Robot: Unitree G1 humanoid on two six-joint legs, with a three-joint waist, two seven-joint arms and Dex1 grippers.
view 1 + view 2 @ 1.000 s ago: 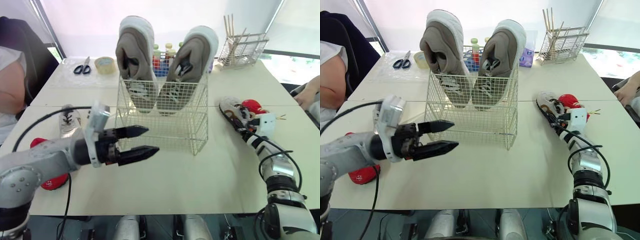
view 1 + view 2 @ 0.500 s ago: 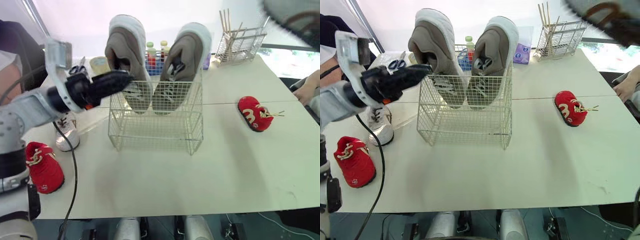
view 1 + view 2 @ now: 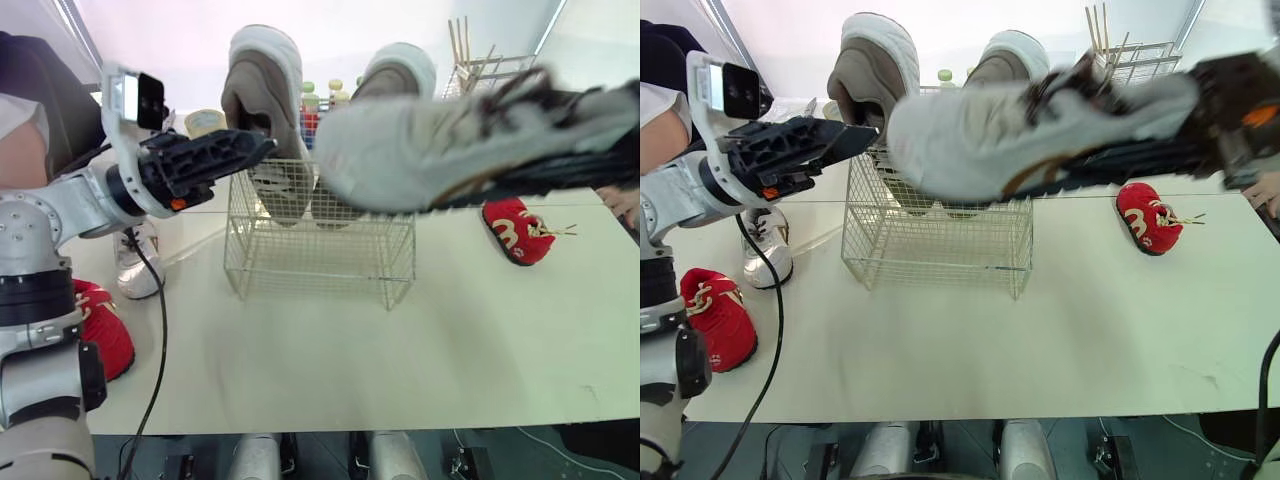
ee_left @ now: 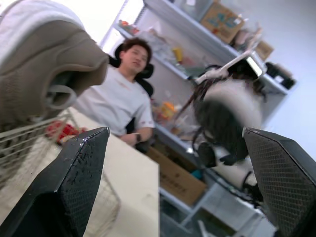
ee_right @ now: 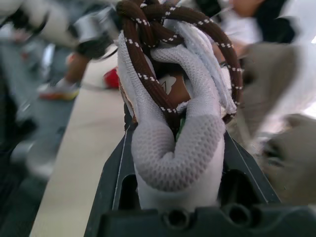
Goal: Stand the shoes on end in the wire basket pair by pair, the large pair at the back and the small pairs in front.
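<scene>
Two large grey-and-white shoes (image 3: pixel 265 100) stand on end at the back of the wire basket (image 3: pixel 320 255). My right gripper (image 3: pixel 1050 185) is shut on a small white shoe with brown laces (image 3: pixel 430 140), held lengthwise in the air above and in front of the basket. The laces and heel show between its fingers (image 5: pixel 116 168) in the right wrist view. My left gripper (image 3: pixel 262 145) is open, raised beside the left large shoe's upper part. Another small white shoe (image 3: pixel 135 265) and a red shoe (image 3: pixel 105 335) lie left of the basket. A second red shoe (image 3: pixel 513 232) lies to the right.
Behind the basket are small bottles (image 3: pixel 320 95), a tape roll (image 3: pixel 205 122) and a wire rack with sticks (image 3: pixel 490 70). A person sits at the table's left end (image 3: pixel 25 150). A hand (image 3: pixel 1268 185) shows at the right edge.
The right gripper has lifted the small white shoe from the table beside the right red shoe up over the basket. The left gripper rose from the table front to the left large shoe.
</scene>
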